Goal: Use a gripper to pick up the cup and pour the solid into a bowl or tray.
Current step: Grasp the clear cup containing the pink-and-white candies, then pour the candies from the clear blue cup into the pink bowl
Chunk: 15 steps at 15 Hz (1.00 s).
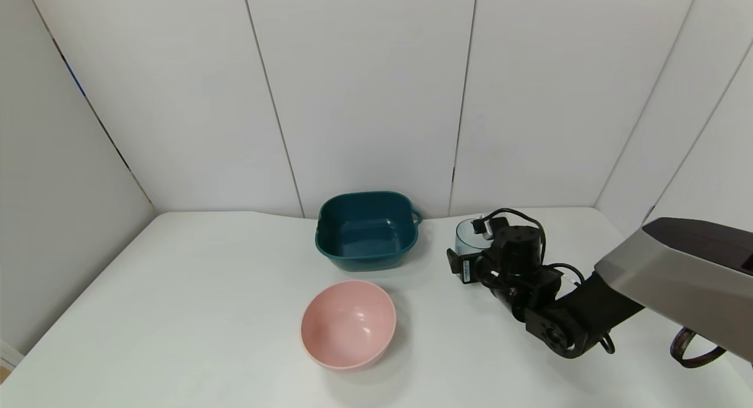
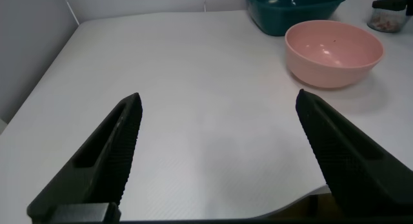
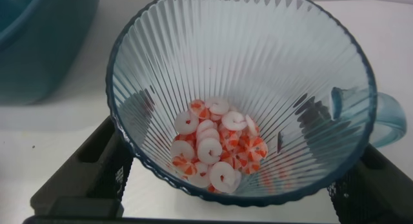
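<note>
The light-blue ribbed cup [image 1: 469, 234] stands on the white table at the back right, next to the teal tub. In the right wrist view the cup [image 3: 258, 50] holds the solid [image 3: 216, 150], a small heap of orange-red and white pieces, and its handle [image 3: 387, 117] points sideways. My right gripper [image 1: 477, 244] is open, with its fingers [image 3: 87, 166] on either side of the cup's lower wall. The pink bowl [image 1: 348, 324] is empty at the table's middle front, left of that arm. My left gripper [image 2: 218, 100] is open and empty over the table's front left.
A dark teal tub [image 1: 367, 231] with side handles stands behind the bowl, by the back wall. The left wrist view shows the bowl [image 2: 334, 53], the tub [image 2: 293, 11] and the cup [image 2: 387, 14] far off. White wall panels close the back and sides.
</note>
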Motion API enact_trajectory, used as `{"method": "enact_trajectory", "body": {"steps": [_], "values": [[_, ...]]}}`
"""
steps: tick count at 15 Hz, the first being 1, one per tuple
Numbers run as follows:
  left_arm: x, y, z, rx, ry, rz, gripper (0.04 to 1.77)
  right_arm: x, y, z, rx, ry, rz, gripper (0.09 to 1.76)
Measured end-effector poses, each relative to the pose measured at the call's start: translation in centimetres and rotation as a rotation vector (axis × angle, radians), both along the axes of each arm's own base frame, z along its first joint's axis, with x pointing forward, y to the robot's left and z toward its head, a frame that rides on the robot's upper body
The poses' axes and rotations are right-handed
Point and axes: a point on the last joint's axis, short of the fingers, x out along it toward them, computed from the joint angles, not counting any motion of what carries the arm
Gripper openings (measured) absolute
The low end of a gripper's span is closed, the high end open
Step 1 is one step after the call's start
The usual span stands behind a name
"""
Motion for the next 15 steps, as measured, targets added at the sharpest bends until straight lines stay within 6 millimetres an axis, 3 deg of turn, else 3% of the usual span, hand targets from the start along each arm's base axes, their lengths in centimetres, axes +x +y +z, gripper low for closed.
{"method": "enact_trajectory", "body": {"steps": [1, 2, 4, 11, 15], "values": [[0.0, 0.0, 0.0, 0.000, 0.000, 0.000, 1.72, 0.0, 0.0, -0.1, -0.001, 0.001, 0.000, 1.66], [0.0, 0.0, 0.0, 0.000, 0.000, 0.000, 1.72, 0.0, 0.0, -0.1, -0.001, 0.001, -0.001, 1.48], [0.0, 0.0, 0.0, 0.000, 0.000, 0.000, 1.72, 0.1, 0.0, -0.2, -0.001, 0.002, -0.001, 1.37], [0.0, 0.0, 0.0, 0.000, 0.000, 0.000, 1.72, -0.1, -0.2, 0.1, -0.015, 0.010, 0.003, 1.35], [0.0, 0.0, 0.0, 0.000, 0.000, 0.000, 1.72, -0.6, -0.7, 2.0, -0.040, 0.029, 0.007, 1.35]]}}
